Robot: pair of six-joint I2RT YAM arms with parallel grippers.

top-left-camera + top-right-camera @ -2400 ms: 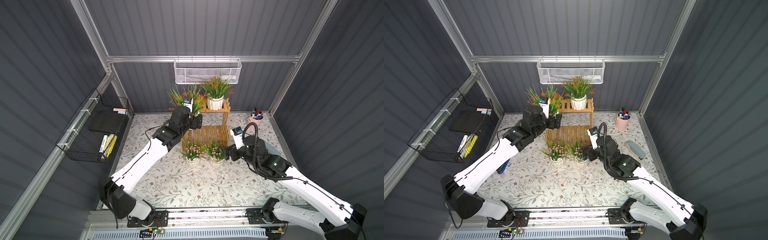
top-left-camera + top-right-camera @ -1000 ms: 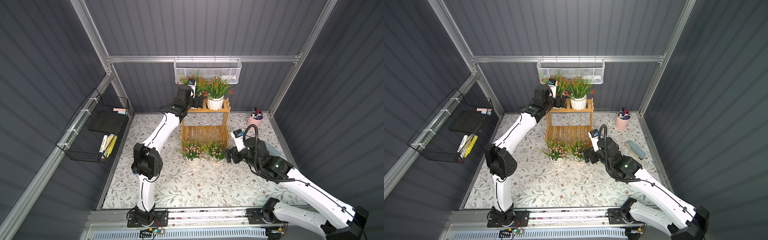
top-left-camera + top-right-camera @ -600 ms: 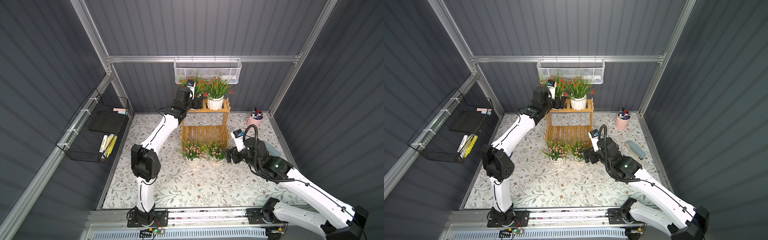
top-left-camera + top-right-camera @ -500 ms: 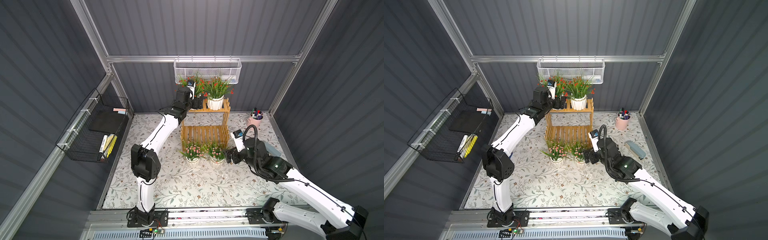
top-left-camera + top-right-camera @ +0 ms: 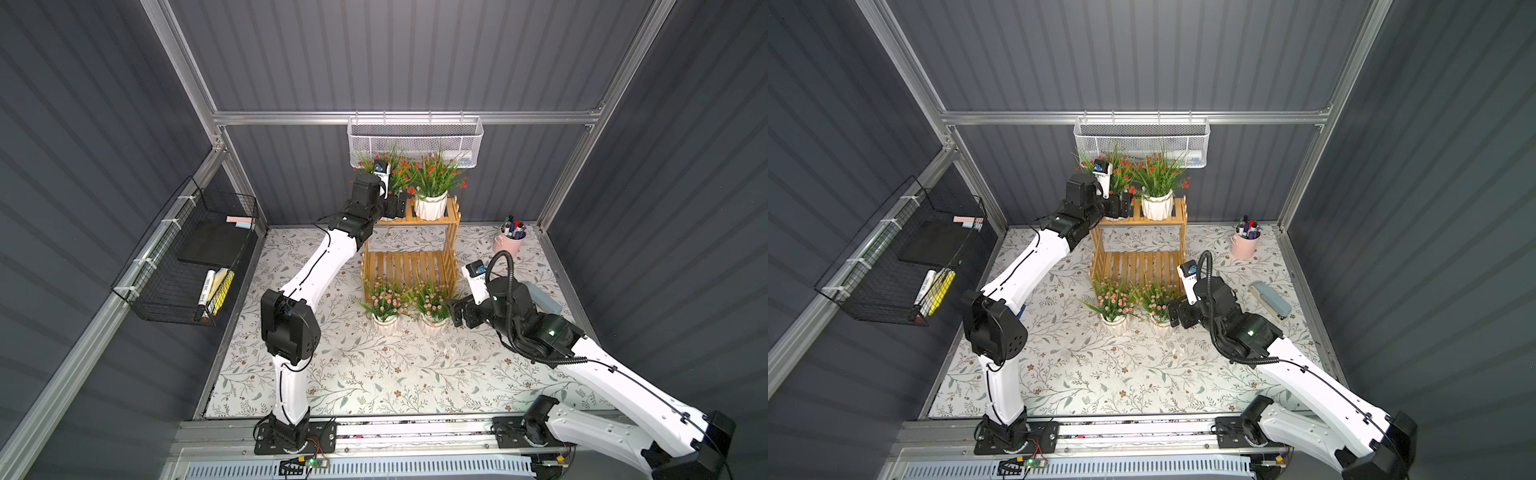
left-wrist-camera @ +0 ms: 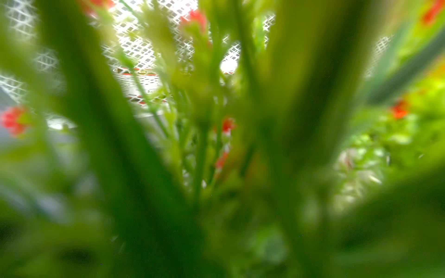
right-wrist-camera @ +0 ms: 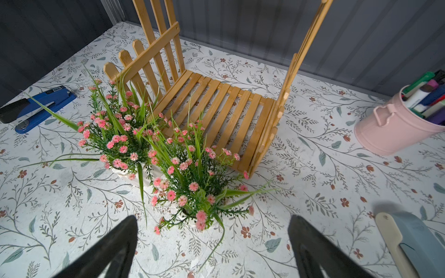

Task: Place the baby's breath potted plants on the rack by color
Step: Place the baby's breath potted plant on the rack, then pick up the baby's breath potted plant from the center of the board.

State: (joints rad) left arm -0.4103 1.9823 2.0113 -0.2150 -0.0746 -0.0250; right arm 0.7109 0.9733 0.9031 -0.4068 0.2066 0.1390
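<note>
the right fingers (image 7: pixel 108 248) hang wide open and empty over the desk (image 7: pixel 313 173), with the nearer pink plant (image 7: pixel 190 183) just ahead. a second pink plant (image 7: pixel 115 142) stands beside it, both in front of the rack (image 7: pixel 216 108). a blue stapler (image 7: pixel 41 106), a grey stapler (image 7: pixel 421 243) and a pink marker cup (image 7: pixel 390 130) lie around. on the top tier stands one red plant (image 5: pixel 434 178). the left fingers (image 5: pixel 399 205) sit at the pot of the other red plant (image 5: pixel 395 166); foliage hides their grip, so i cannot tell it.
</note>
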